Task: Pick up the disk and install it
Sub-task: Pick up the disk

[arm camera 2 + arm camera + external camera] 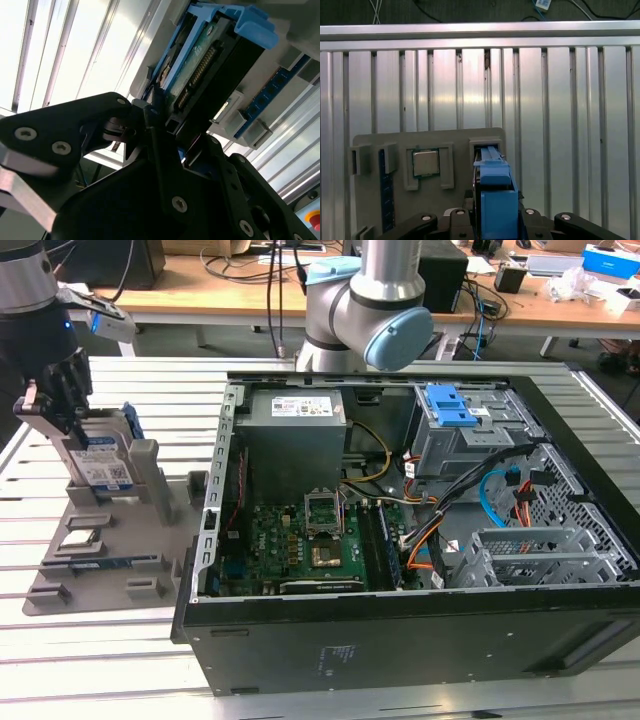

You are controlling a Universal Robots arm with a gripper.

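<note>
The disk (pixel 105 468) stands on edge in a slot of the grey parts holder (pixel 140 575) at the exterior view's left, its white-and-blue label facing out and a blue frame around it. My gripper (pixel 62 425) is down over the disk's end that lies toward the exterior view's left. In the first wrist view the blue-framed disk (pixel 495 195) sits between the two black fingers of the gripper (pixel 495 222). In the second wrist view the gripper (pixel 175 130) is shut on the disk (pixel 200 65), whose green board and connector face the camera.
The holder also carries a square silver processor chip (pixel 80 537) and a blue memory stick (pixel 110 562). An open computer case (pixel 400 540) with a blue-latched drive bay (pixel 450 405) fills the exterior view's right. The arm's base (pixel 370 310) stands behind it on the slatted aluminium table (pixel 100 660).
</note>
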